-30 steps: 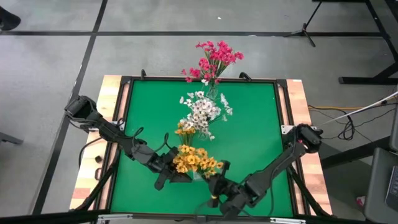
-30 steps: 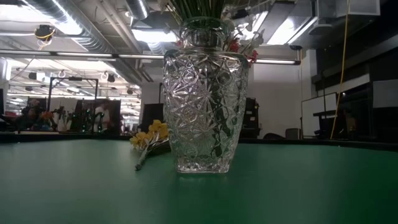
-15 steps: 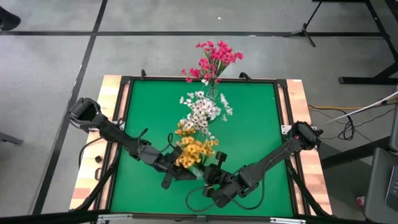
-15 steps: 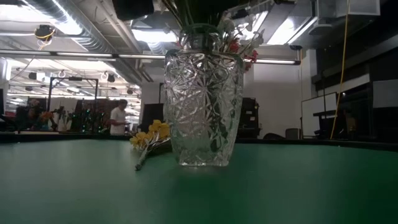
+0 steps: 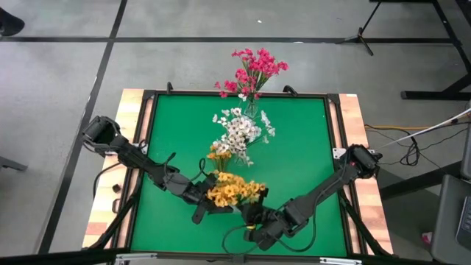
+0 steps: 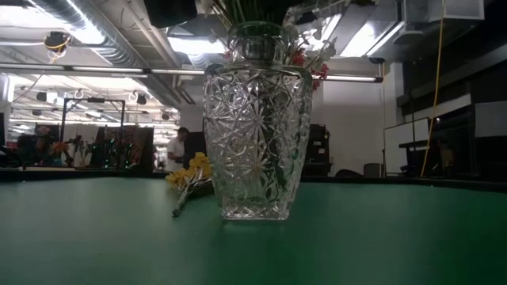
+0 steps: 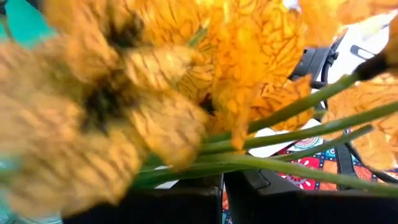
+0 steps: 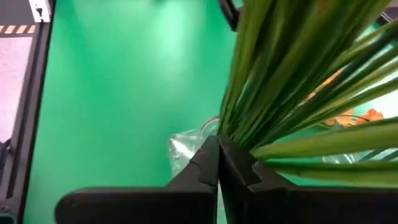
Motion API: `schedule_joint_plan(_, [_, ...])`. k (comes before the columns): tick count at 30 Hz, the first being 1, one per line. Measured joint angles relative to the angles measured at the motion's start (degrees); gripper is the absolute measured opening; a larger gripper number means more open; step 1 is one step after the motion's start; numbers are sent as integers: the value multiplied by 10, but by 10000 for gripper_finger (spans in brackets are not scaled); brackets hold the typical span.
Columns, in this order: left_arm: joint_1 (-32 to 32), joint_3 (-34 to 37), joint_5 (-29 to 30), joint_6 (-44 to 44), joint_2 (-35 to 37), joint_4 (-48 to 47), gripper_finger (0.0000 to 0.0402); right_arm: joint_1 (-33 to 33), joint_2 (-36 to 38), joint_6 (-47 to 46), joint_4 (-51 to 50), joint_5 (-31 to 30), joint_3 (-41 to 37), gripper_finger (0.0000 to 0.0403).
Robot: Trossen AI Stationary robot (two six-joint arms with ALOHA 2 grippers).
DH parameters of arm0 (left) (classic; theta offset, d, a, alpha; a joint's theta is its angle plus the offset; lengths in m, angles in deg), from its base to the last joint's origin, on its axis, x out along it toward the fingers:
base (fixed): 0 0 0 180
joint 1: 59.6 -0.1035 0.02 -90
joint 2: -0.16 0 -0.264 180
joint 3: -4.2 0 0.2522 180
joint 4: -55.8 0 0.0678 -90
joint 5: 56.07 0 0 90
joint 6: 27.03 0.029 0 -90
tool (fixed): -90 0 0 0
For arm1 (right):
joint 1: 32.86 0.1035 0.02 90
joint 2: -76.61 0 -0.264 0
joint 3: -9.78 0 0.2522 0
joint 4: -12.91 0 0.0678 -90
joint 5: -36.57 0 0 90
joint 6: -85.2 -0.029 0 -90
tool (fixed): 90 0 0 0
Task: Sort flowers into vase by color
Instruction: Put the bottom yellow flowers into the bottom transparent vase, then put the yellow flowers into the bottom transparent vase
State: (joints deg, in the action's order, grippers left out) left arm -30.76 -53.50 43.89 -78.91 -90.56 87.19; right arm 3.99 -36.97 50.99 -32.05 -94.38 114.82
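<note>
Both grippers at the near edge — left gripper [image 5: 208, 211] and right gripper [image 8: 219, 163] fingers closed beside the yellow-orange flowers [image 5: 232, 192], whose heads have swung right while the glass vase [image 6: 252, 127] shifted left — bunch seemingly seated; one yellow sprig [image 6: 190, 180] remains on the green mat [image 5: 294, 147].

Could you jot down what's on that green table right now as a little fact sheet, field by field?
Table: green mat in a wooden frame
Pink flowers: bunch at the far edge
White flowers: bunch mid-table
Yellow flowers: big bunch near the front, between both arms; small sprig lying loose
Glass vase: cut glass, stems inside
Left gripper: by the yellow stems
Right gripper: shut beside green stems
</note>
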Motion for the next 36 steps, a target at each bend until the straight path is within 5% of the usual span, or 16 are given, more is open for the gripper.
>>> schedule_joint_plan(8, [1,0,-71,0,28,-30,0,14,0,16,-9,-4,24,3])
schedule_joint_plan(20, [13,0,-72,85,108,-377,0,50,1,60,-30,-10,76,3])
schedule_joint_plan(28, [51,0,132,171,108,-536,0,55,1,60,-31,-1,77,3])
schedule_joint_plan(36, [35,9,184,266,81,-537,52,56,1,61,-35,3,77,3])
